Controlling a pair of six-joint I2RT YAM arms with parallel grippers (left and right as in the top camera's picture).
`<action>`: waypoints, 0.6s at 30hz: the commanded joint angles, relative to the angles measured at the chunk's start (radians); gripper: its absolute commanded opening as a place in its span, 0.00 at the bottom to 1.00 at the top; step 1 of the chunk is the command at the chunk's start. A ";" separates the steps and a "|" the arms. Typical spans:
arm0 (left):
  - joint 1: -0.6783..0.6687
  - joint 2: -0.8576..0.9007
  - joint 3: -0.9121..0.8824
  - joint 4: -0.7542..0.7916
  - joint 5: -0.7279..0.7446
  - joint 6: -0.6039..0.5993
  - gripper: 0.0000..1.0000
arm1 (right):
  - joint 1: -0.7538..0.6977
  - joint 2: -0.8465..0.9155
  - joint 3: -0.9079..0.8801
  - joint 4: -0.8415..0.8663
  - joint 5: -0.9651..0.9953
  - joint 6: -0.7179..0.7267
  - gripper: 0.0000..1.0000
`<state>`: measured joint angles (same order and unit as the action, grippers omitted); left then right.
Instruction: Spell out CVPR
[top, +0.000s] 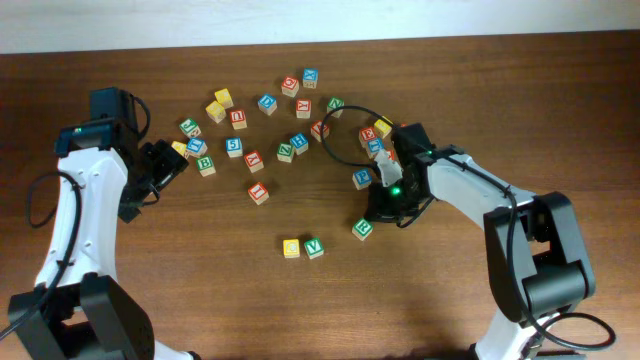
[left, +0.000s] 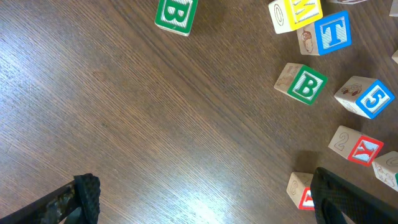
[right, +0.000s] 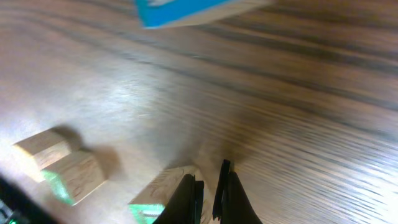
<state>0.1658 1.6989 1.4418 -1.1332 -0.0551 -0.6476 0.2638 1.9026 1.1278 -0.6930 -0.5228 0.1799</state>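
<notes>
A yellow C block (top: 291, 248) and a green V block (top: 314, 247) sit side by side at the front middle of the table. They show blurred in the right wrist view (right: 62, 167). A green-lettered block (top: 362, 229) lies to their right. My right gripper (top: 383, 207) hangs low just behind it, its fingers (right: 210, 180) shut and empty, with that block (right: 155, 199) beside the left finger. A blue block (top: 362, 178) lies behind it (right: 186, 9). My left gripper (top: 165, 165) is open wide (left: 205, 186) and empty over bare wood.
Several letter blocks are scattered across the back middle of the table (top: 560, 60). The left wrist view shows a green B (left: 305, 84), blue T (left: 333, 34), blue 5 (left: 367, 96), red Y (left: 357, 147) and a red-lettered block (left: 300, 191) by the right finger.
</notes>
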 joint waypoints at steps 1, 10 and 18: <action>0.000 -0.008 -0.002 0.000 0.007 0.013 0.99 | 0.056 0.002 -0.001 0.002 -0.075 -0.061 0.04; 0.000 -0.008 -0.002 0.000 0.007 0.013 0.99 | 0.010 0.002 0.217 -0.411 0.114 0.087 0.04; 0.000 -0.008 -0.002 -0.001 0.008 0.013 0.99 | 0.175 0.002 0.035 -0.198 0.109 0.275 0.04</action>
<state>0.1658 1.6989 1.4414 -1.1332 -0.0544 -0.6476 0.4110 1.9102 1.1683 -0.9073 -0.4225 0.4030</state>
